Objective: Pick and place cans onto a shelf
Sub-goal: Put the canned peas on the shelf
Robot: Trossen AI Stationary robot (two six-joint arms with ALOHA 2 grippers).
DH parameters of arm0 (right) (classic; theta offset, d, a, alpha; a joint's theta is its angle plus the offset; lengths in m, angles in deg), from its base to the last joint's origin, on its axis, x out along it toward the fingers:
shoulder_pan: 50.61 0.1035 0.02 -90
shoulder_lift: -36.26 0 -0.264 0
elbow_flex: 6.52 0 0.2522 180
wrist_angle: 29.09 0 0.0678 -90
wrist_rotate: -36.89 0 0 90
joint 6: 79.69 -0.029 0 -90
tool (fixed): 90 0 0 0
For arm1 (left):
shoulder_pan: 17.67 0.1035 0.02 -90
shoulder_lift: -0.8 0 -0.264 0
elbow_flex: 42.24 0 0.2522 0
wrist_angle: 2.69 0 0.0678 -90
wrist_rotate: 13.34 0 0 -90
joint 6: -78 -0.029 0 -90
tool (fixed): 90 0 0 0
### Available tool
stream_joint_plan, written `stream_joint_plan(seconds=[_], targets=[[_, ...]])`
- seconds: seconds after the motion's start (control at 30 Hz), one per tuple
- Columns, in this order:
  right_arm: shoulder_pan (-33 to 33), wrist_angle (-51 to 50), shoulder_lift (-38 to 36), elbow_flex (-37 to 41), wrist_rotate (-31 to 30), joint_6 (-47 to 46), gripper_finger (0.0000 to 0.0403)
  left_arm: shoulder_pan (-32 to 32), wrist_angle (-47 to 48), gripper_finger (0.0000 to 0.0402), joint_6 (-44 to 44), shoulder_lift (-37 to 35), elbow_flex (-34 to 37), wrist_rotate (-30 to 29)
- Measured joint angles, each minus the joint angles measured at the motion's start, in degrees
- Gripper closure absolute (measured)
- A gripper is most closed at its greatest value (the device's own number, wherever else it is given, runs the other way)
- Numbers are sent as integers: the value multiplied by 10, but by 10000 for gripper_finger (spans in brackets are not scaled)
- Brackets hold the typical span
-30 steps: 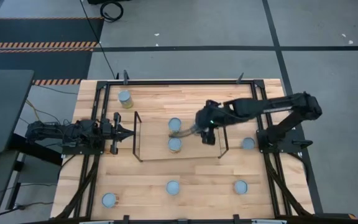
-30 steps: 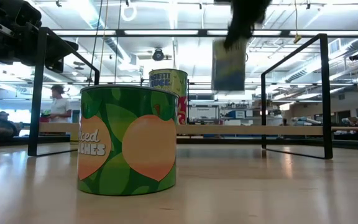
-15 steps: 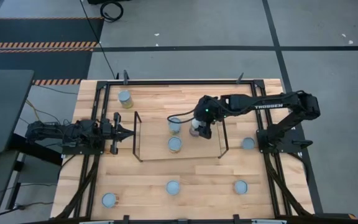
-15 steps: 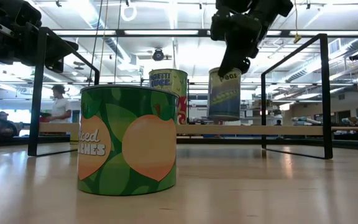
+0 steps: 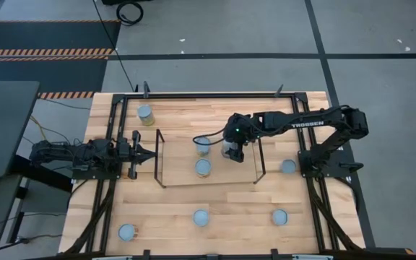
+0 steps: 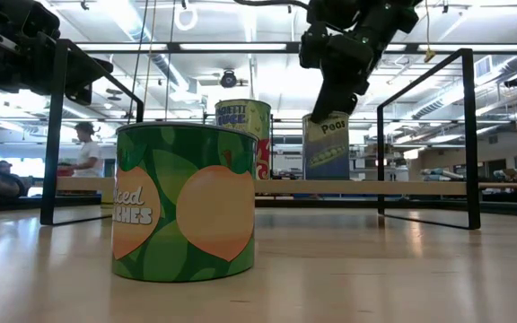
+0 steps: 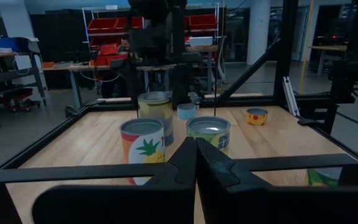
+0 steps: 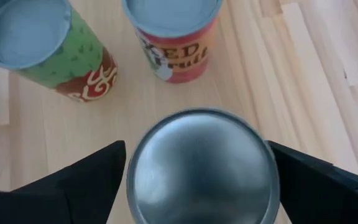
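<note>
My right gripper (image 5: 230, 149) is over the shelf (image 5: 179, 179), open around a can with a peas label (image 6: 328, 145) that stands upright beside two cans on the shelf board, a green one (image 5: 203, 144) and a fruit one (image 5: 203, 167). In the right wrist view the silver lid (image 8: 202, 165) fills the space between my fingers. My left gripper (image 5: 147, 153) is shut and empty, level just outside the shelf's left wire frame. Other cans stand on the table at the far left (image 5: 145, 114), right (image 5: 288, 166) and near side (image 5: 201, 217). My right gripper is open around the peas can, one finger on each side of its top rim (image 8: 132, 168). The fingers come from above, pointing down. The can is upright, its bottom (image 6: 328, 177) on the shelf board.
A large green peach can (image 6: 185, 203) stands close before the low camera. Two more cans stand near the table's front edge (image 5: 279, 216) (image 5: 126, 232). The shelf's black wire end frames (image 5: 259, 155) rise beside my right gripper. People show in the room beyond (image 6: 84, 148).
My right gripper has carried the peas can a little toward the table's left and far side and lowered it from well above the shelf down to the shelf board. The can has stayed upright. The gripper has opened around it.
</note>
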Motion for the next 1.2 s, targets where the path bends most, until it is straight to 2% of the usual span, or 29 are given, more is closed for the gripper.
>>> stream_joint_plan(seconds=[0.3, 0.43, 0.57, 0.77, 0.9, 1.2], targets=[[0, 21, 0, -1, -1, 9, 29, 0, 1, 390, 0, 0, 0, 0], [4, -1, 0, -33, -1, 25, 29, 0, 1, 390, 0, 0, 0, 0], [13, -80, -1, -87, -9, 55, 29, 0, 2, 390, 0, 0, 0, 0], [16, -225, -1, -118, -84, 80, 33, 0, 2, 390, 0, 0, 0, 0], [11, -264, 4, -101, -105, 80, 55, 0, 2, 390, 0, 0, 0, 0], [10, -197, 4, -69, -100, 81, 140, 0, 2, 390, 0, 0, 0, 0]])
